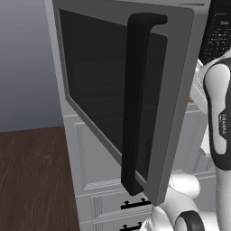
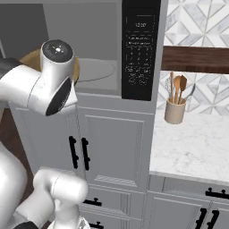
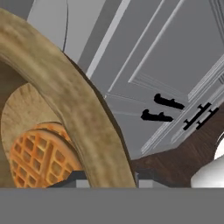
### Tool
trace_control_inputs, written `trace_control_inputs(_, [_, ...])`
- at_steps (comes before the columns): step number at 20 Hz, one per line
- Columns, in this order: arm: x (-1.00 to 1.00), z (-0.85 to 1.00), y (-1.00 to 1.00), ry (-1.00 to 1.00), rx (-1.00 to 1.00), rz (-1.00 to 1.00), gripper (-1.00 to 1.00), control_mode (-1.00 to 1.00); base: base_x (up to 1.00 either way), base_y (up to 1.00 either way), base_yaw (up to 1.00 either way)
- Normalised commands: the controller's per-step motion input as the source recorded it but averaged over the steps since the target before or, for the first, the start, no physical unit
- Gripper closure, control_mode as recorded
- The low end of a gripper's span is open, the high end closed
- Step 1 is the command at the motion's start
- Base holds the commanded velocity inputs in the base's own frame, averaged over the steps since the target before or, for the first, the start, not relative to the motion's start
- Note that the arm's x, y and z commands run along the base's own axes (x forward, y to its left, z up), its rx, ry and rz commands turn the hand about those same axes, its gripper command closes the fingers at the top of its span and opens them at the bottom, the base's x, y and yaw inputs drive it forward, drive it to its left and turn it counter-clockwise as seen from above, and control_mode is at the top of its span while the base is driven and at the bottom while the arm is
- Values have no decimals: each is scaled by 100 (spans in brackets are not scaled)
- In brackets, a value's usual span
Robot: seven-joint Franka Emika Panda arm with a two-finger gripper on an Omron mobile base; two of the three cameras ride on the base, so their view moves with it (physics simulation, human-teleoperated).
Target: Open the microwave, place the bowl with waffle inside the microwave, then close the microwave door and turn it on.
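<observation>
The microwave (image 2: 98,27) stands open, its grey turntable (image 2: 96,70) bare and the black keypad (image 2: 139,53) to the right. The microwave door (image 1: 99,81) is swung wide out toward me, its black bar handle (image 1: 135,103) facing forward. The brown bowl (image 3: 57,87) fills the hand view's left, with the golden waffle (image 3: 37,157) lying inside. My gripper (image 3: 107,180) is shut on the bowl's rim. In the right base view the bowl (image 2: 27,59) peeks out behind my arm at the front left of the microwave opening; the fingers there are hidden.
Grey cabinet doors (image 2: 112,147) with black handles sit below the microwave. A marble counter (image 2: 192,147) with a utensil crock (image 2: 175,109) lies to the right. The open door takes up the space on the left over dark wooden floor (image 1: 31,180).
</observation>
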Motion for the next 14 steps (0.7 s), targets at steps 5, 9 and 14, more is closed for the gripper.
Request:
trace_control_inputs(5, [53,3,47,0,4,-29,100,-100,0,0,0])
trace_control_inputs(9, [22,4,50,0,5,-37,100,-100,0,0,0])
trace_control_inputs(14, [17,3,6,0,2,-6,100,-100,0,0,0])
